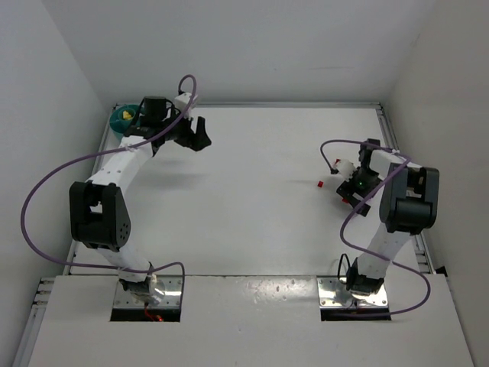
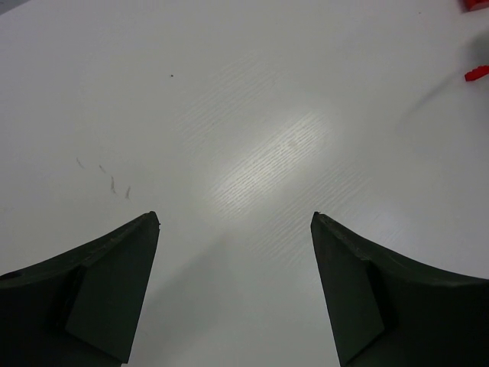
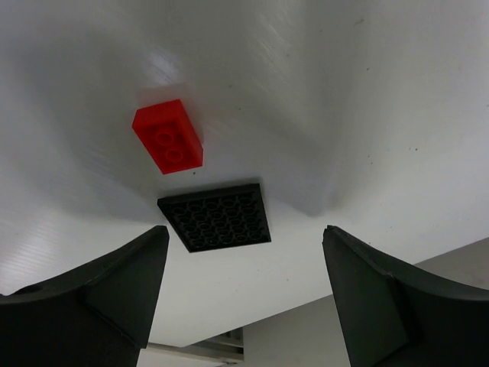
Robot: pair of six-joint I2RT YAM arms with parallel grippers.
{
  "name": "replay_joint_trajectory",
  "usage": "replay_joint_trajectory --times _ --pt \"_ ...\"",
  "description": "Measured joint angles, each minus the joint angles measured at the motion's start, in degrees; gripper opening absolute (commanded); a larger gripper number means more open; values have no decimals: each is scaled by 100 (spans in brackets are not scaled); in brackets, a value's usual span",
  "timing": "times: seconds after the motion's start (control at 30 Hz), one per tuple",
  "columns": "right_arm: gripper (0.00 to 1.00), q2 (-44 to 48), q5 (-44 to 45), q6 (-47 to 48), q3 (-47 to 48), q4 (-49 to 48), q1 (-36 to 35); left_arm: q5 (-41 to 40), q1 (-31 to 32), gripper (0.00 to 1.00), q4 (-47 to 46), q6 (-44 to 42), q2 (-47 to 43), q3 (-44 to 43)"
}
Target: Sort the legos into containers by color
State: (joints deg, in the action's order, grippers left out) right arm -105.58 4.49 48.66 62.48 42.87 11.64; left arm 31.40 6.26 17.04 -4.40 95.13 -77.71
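A red lego brick (image 3: 168, 136) lies on the white table just beyond a flat black studded lego plate (image 3: 215, 216). My right gripper (image 3: 244, 229) is open and empty, hovering over the plate near the table's right edge; in the top view it (image 1: 354, 191) sits right of a small red lego (image 1: 320, 183). The teal bowl (image 1: 122, 118) stands in the back left corner, partly hidden by my left arm. My left gripper (image 1: 199, 136) is open and empty, right of the bowl, over bare table (image 2: 233, 218). Two red legos (image 2: 475, 73) show far off in the left wrist view.
White walls close in the table on the left, back and right. A raised rail (image 1: 386, 122) runs along the right edge, close to the right arm. Purple cables loop off both arms.
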Motion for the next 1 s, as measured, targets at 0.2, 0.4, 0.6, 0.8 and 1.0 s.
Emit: replay_joint_trajectory --times 0.2,0.4,0.6,0.8,1.0 --pt "74 -72 7 92 -118 -247 -26 -105 -37 87 15 37 0 0" --pt "64 9 68 129 -304 -365 -94 -175 -35 87 17 46 0 0" --pt "48 186 74 184 -581 -450 -131 -190 -37 87 22 61 0 0" --pt "42 271 87 195 -697 -557 -136 -205 -37 87 24 83 4 -2" --pt "24 216 87 192 -616 -496 -136 -236 -72 87 20 214 72 -24"
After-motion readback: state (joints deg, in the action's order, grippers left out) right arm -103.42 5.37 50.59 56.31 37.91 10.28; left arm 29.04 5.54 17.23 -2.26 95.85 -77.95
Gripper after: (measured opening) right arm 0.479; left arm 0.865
